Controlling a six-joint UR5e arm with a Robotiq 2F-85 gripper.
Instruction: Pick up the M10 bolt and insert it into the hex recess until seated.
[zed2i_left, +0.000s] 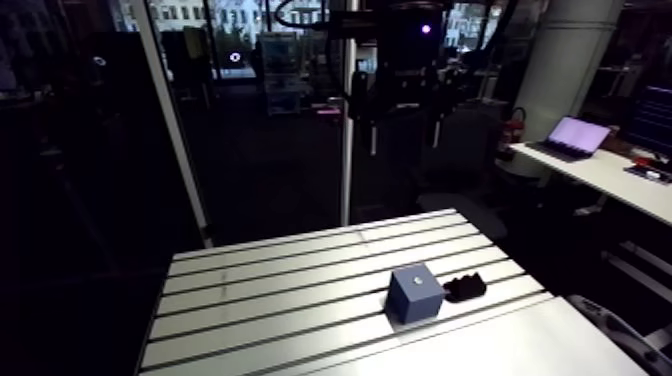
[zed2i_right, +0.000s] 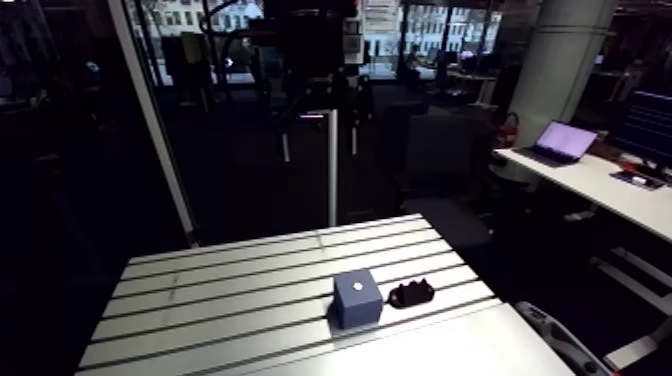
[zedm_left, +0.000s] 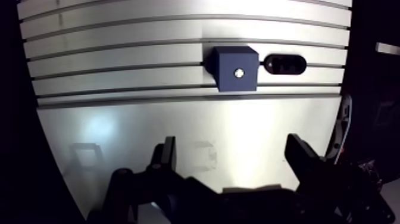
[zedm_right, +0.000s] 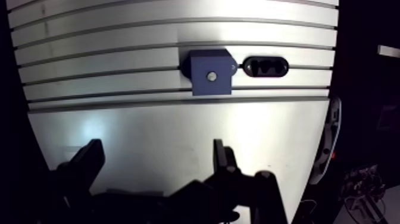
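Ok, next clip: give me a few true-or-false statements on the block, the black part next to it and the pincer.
1. The pincer is open and holds nothing. True.
2. The blue block sits within the pincer's grasp. False: it stands ahead of the pincer, on the slotted table.
3. A black part lies beside the blue block. True.
4. The blue block is stacked on the black part. False: both rest on the table, side by side.
5. The blue block's top face shows a small shiny spot. True.
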